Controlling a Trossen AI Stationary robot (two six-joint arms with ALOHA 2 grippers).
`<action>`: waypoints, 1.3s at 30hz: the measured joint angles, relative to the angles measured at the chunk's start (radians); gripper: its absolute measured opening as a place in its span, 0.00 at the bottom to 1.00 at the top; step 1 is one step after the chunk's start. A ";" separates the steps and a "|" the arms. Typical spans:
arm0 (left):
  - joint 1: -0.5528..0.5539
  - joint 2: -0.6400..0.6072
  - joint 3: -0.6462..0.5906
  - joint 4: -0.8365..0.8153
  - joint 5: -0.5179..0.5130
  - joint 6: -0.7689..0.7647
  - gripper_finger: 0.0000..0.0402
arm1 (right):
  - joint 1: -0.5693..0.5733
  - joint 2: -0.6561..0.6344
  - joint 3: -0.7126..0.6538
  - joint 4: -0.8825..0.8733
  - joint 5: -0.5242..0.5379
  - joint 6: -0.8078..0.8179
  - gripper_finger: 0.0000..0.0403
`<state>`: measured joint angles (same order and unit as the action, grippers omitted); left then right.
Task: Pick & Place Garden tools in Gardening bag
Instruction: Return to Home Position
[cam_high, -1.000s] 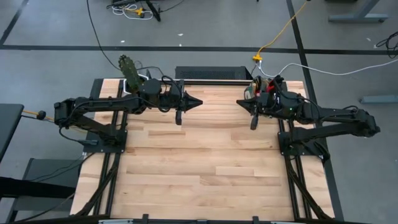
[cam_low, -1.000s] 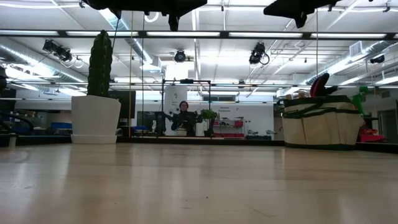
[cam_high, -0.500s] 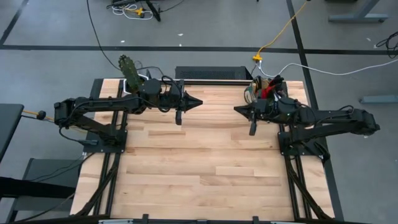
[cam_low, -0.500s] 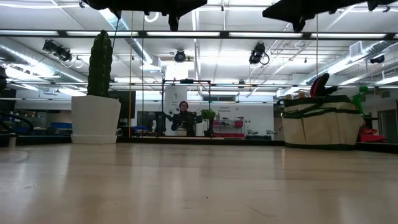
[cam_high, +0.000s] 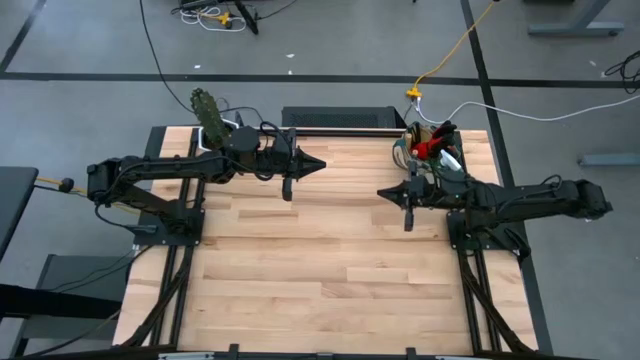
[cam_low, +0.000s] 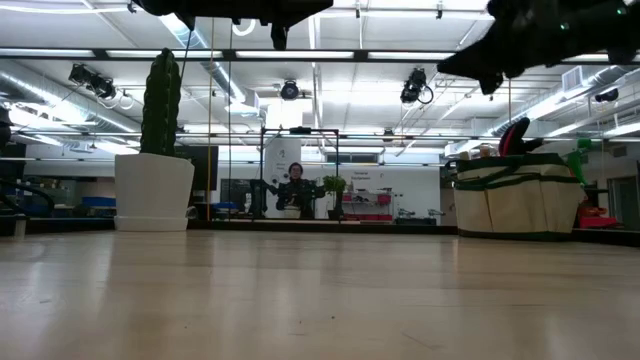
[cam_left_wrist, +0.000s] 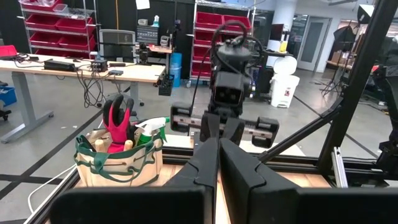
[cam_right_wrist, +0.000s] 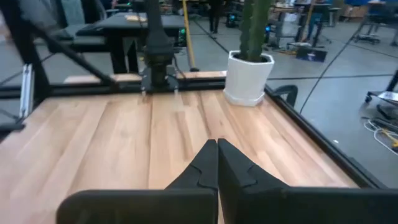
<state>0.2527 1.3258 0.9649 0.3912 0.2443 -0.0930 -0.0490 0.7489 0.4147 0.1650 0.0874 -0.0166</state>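
The gardening bag (cam_high: 428, 147) stands on its base at the table's far right corner, beige with green trim. The garden tools stick out of its top: red handles (cam_left_wrist: 117, 119), a green sprayer (cam_left_wrist: 151, 128) and a wooden handle (cam_left_wrist: 99, 144). My right gripper (cam_high: 380, 192) is shut and hovers over the table, to the near left of the bag and holding nothing. My left gripper (cam_high: 322, 165) is shut, level and high over the table's far middle, pointing toward the right arm.
A white hexagonal pot with a tall green cactus (cam_high: 209, 115) stands at the far left corner, close behind the left arm. Bare wooden tabletop (cam_high: 320, 270) spreads across the middle and near side. A black frame rail (cam_high: 335, 118) runs along the far edge.
My right gripper has come down and a little toward the near edge, tipping slightly downward, and has stayed shut. The bag now shows more fully from above.
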 joint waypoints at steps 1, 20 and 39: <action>0.000 0.000 0.000 0.000 0.000 0.000 0.06 | 0.000 -0.011 -0.016 0.000 -0.009 -0.007 0.00; 0.000 0.000 0.000 0.000 0.000 0.000 0.06 | 0.000 -0.223 -0.232 0.022 -0.043 -0.022 0.00; 0.000 0.000 0.000 0.000 0.000 0.000 0.06 | 0.000 -0.440 -0.373 0.021 -0.044 -0.018 0.00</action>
<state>0.2529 1.3258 0.9649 0.3912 0.2441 -0.0925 -0.0489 0.3086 0.0416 0.1860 0.0436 -0.0349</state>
